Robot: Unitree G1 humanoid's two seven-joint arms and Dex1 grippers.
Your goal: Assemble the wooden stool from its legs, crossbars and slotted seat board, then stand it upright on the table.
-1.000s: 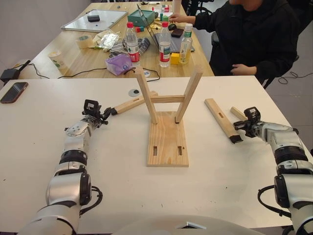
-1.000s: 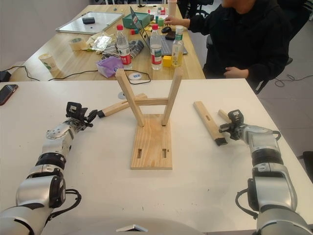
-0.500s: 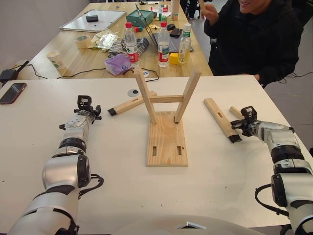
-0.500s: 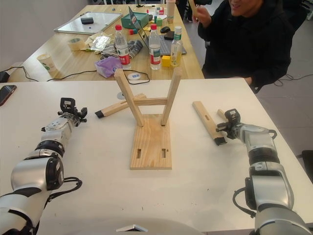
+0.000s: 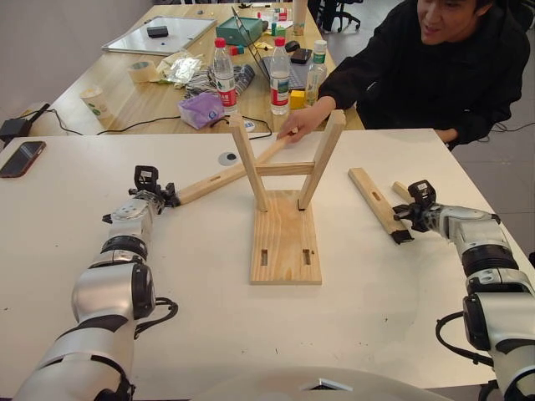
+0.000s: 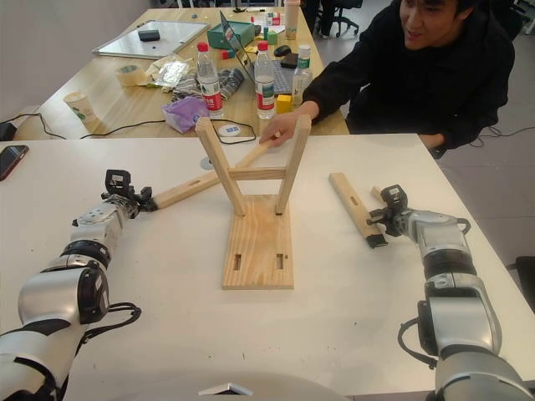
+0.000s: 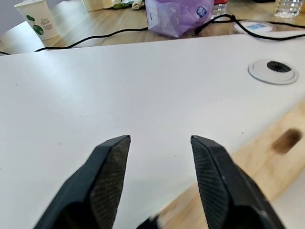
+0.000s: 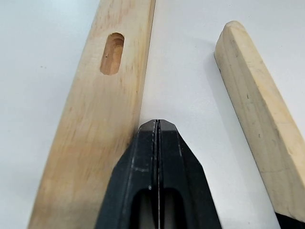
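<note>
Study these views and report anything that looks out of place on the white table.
A person's hand holds a wooden stick against the far end of the loose stool leg, which slants behind the fitted legs towards the open left gripper. Odd: a person is touching a part with a stick.

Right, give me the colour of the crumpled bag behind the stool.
The bag is purple; the left wrist view shows it best.
</note>
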